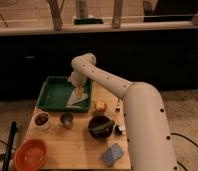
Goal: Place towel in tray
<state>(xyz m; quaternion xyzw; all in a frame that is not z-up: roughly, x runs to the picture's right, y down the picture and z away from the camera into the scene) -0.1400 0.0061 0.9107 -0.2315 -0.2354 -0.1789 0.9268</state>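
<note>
Spread hand [79, 92] low over right end of tray [50, 95], just above towel [78, 102] lying flat inside; tray at back left of counter [77, 146].

wooden table [77, 145] with green tray [53, 95], orange bowl [30, 155], blue-grey pad [112, 154]

The tray [48, 96] is green, and the towel [78, 100] in it is cream-white, under the pale gripper [79, 93] at the tray's right side. Near left is an orange bowl [31, 154]. Near right is a blue-grey pad [112, 154] on the light wooden table [74, 145].
</note>
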